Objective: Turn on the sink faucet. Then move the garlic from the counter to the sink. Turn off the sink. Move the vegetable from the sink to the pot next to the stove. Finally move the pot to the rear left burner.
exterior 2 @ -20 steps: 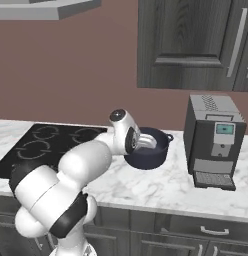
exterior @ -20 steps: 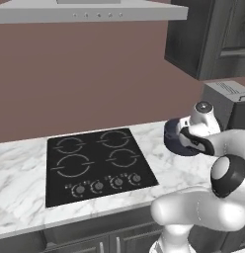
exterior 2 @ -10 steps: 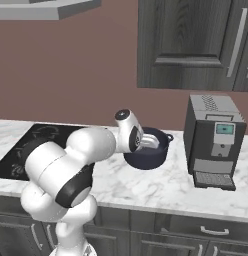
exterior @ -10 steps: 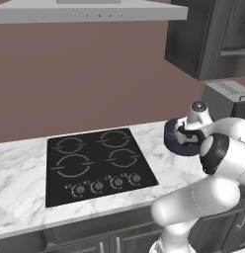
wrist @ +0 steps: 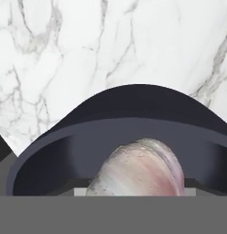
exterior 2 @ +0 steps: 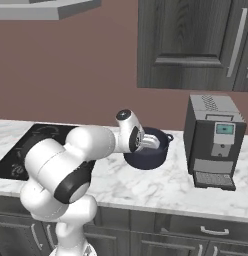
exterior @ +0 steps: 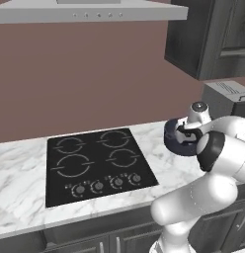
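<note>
one dark pot [exterior 2: 146,152] stands on the white marble tabletop [exterior 2: 161,185], centre of the right base view, and at right of centre in the left base view, just right of the stove [exterior: 95,163]. one garlic [wrist: 140,169], pinkish-white with purple streaks, shows at bottom centre of the hand view, over the pot's dark interior, between the finger tips; the hand [exterior 2: 152,143] grips it, held inside the pot, below its rim. whether the garlic touches the pot floor cannot be told

one black stove sits at left centre of the left base view, with four ring burners and a row of four small knobs along its near edge. one grey coffee machine [exterior 2: 214,140] stands at the right of the right base view, near the pot but apart from it

the tabletop is grey-veined marble over dark grey cabinets [exterior 2: 161,235]. behind it runs a brown wall [exterior: 85,74]; a steel range hood [exterior: 90,11] hangs at the top of the left base view, and dark wall cabinets [exterior 2: 196,45] fill the upper right
</note>
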Controlling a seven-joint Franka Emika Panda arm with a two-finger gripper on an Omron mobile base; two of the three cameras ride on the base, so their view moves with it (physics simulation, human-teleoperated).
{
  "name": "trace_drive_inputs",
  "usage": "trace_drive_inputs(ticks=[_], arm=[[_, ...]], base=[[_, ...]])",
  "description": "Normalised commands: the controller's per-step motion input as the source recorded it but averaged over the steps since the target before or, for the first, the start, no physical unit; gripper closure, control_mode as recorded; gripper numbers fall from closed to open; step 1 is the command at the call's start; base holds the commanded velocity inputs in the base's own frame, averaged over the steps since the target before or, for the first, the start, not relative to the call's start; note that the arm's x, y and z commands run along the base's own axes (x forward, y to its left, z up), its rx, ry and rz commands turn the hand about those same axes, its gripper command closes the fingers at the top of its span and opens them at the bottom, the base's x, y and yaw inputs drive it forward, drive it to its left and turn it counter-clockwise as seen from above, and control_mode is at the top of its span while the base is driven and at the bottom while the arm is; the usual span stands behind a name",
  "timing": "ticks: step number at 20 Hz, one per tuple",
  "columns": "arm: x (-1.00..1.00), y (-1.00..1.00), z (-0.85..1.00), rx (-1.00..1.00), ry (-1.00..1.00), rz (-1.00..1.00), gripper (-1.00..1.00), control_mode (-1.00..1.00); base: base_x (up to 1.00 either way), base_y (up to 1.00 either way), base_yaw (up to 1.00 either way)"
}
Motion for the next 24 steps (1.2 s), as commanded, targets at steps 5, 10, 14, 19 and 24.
trace_drive_inputs(ticks=[5,10,14,19,24], arm=[[0.00,0.00,-0.01,0.00,0.00,0.00,-1.00,-1.00],[0.00,0.00,0.02,0.01,-0.03,0.00,-1.00,-1.00],[-0.05,0.10,0.21,0.00,-0.02,0.00,-1.00,-1.00],[-0.03,0.25,0.11,0.00,-0.01,-0.02,-1.00,-1.00],[0.08,0.06,-0.03,0.00,0.04,-0.01,-1.00,-1.00]], base=[[0.00,0.00,0.00],[0.00,0.00,0.00],[0.00,0.00,0.00],[0.00,0.00,0.00],[0.00,0.00,0.00]])
